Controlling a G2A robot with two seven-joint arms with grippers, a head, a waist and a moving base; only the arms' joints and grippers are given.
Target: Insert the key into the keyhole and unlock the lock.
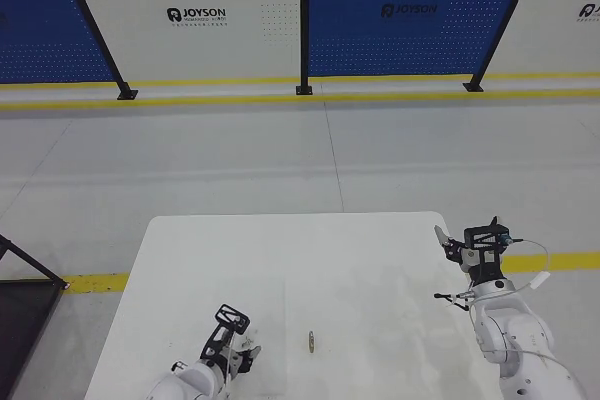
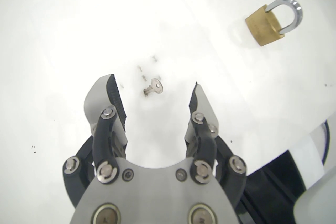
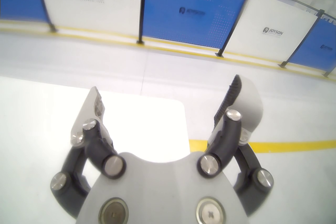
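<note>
From above, the left claw (image 1: pixel 232 320) hangs low by the near edge of the white table (image 1: pixel 180 260), a bit left of the middle. The lock (image 1: pixel 311 342) lies close to it, by the same edge and about in the middle. The right claw (image 1: pixel 470 240) sits up at the table's right edge, well apart from the lock. I think it is there to keep out of the way.

From the left wrist, the left claw is wide open and holds nothing. The little key (image 2: pixel 157 87) lies on the table right between the two fingertips, and neither one touches it. I think the claw is set there so it can drop down and pinch the key. The gold lock lies off to one side, and its silver loop looks pushed in. I cannot see the keyhole.

From the right wrist, the right claw is open too, and empty. It is above the table's far right corner and points out at the blue and white fence (image 3: pixel 194 12). It may be needed to hold the lock steady.
</note>
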